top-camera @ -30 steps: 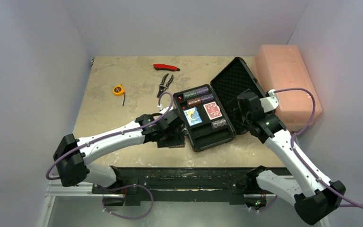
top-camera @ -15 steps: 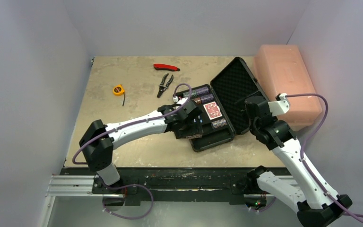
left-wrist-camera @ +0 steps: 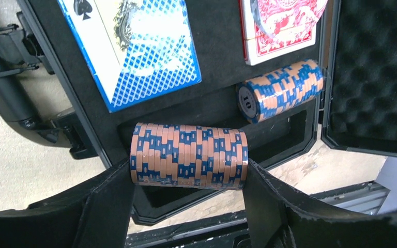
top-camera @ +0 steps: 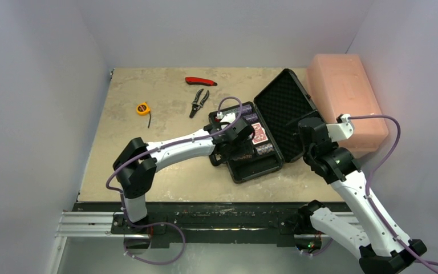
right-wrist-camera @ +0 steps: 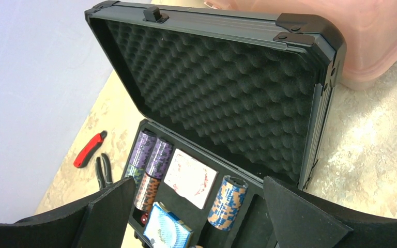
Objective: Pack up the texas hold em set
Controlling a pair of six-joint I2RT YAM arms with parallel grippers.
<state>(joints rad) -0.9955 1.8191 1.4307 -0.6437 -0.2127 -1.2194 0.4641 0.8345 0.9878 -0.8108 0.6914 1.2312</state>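
Left gripper (left-wrist-camera: 188, 166): swung from the table at the case's (top-camera: 260, 170) 7 o'clock corner toward 1 o'clock, over its tray.
Chip stack (left-wrist-camera: 186, 155): travelled along between the fingers.
Right gripper (right-wrist-camera: 197, 181): drew back slightly toward 4 o'clock.

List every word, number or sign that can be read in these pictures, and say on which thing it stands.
"10": on the end face of the chip stack lying in the case.
Spade sign: on the blue card deck, at its corner.
Red card deck and held chip stack: pattern only, no text.
Yellow tape measure: too small to read.
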